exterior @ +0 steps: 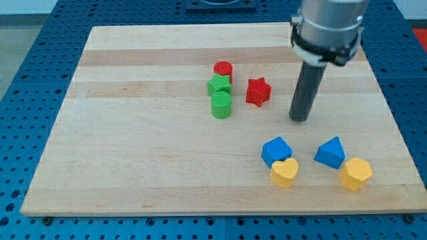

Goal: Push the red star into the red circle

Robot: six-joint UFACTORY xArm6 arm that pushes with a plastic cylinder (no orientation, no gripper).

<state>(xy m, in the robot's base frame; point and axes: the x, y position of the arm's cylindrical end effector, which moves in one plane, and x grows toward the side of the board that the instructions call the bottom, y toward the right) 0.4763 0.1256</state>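
The red star (258,91) lies on the wooden board (133,133) a little right of centre. The red circle (223,69) stands up and to its left, with a small gap between them. My tip (300,119) rests on the board to the right of the red star and slightly lower, about a block's width away and not touching it.
A green star (218,86) touches the red circle from below, and a green cylinder (221,105) sits just under that. At the lower right lie a blue cube (276,151), a yellow heart (285,173), a blue triangular block (331,153) and a yellow hexagon (355,174).
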